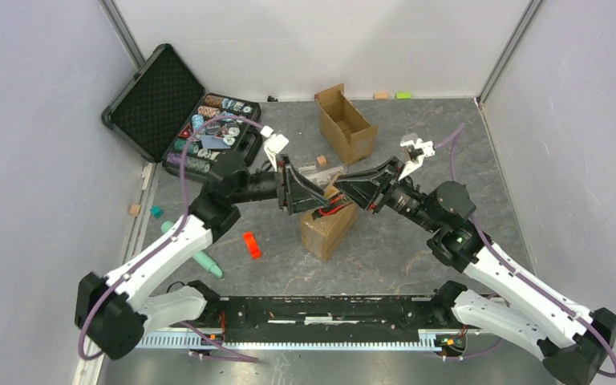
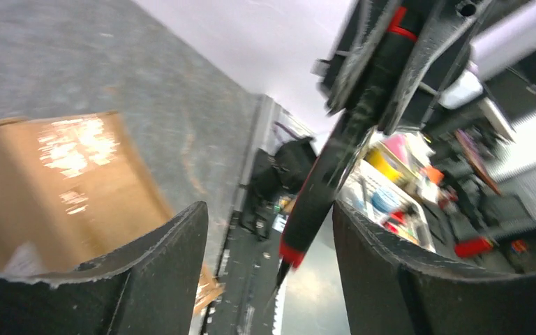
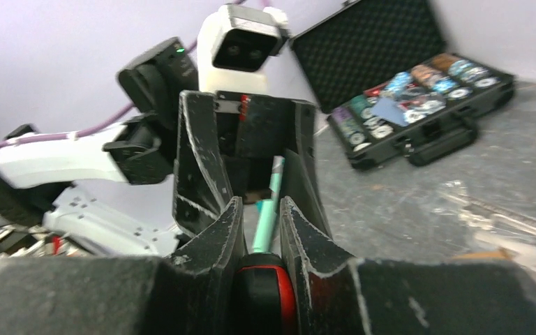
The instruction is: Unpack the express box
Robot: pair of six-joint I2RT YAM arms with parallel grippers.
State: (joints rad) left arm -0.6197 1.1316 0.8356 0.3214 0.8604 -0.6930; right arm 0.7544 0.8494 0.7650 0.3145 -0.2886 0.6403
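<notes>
The express box, brown cardboard, lies on the table under both grippers; in the left wrist view it sits at the left with a shiny taped face. My right gripper is shut on a black and red cutter, whose pointed tip hangs between the left fingers. My left gripper is open and faces the right one, its fingers either side of the cutter without touching it. The left gripper also shows in the right wrist view, straight ahead of the right gripper.
An open, narrower cardboard box stands at the back. An open black case of poker chips lies at the back left. A red-orange piece and a teal marker lie front left. Small blocks sit by the back wall.
</notes>
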